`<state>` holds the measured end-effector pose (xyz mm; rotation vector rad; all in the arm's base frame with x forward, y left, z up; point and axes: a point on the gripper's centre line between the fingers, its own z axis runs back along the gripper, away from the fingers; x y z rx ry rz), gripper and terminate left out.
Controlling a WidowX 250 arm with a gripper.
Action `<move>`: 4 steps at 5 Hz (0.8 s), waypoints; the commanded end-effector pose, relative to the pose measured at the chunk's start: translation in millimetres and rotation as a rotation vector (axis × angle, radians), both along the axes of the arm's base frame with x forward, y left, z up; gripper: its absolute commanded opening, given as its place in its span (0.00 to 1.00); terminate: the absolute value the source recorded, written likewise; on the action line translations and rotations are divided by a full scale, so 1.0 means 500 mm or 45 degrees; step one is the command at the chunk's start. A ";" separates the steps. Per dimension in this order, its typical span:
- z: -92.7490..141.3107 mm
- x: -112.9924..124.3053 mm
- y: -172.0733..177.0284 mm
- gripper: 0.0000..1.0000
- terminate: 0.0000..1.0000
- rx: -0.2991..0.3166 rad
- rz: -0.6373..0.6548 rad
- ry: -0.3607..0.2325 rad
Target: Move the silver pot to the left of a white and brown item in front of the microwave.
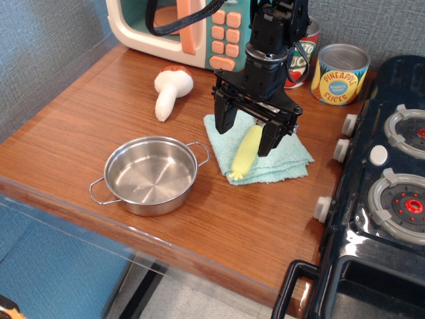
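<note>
The silver pot stands on the wooden table near the front edge, empty, with two wire loop handles. The toy mushroom, white stem and brown-topped cap, lies in front of the microwave at the back. My gripper is open, right of the pot and above the teal cloth. Its fingers straddle the yellow toy vegetable lying on the cloth. Nothing is held.
A pineapple slices can and a second can stand at the back right. A black toy stove fills the right side. A black cable hangs across the microwave door.
</note>
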<state>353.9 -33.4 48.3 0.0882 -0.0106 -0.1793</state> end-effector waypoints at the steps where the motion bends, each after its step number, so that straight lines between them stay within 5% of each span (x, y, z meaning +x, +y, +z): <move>1: 0.000 0.000 0.000 1.00 0.00 0.000 0.000 0.000; 3: 0.049 -0.010 -0.019 1.00 0.00 -0.012 -0.047 -0.091; 4: 0.063 -0.053 -0.030 1.00 0.00 0.002 -0.099 -0.118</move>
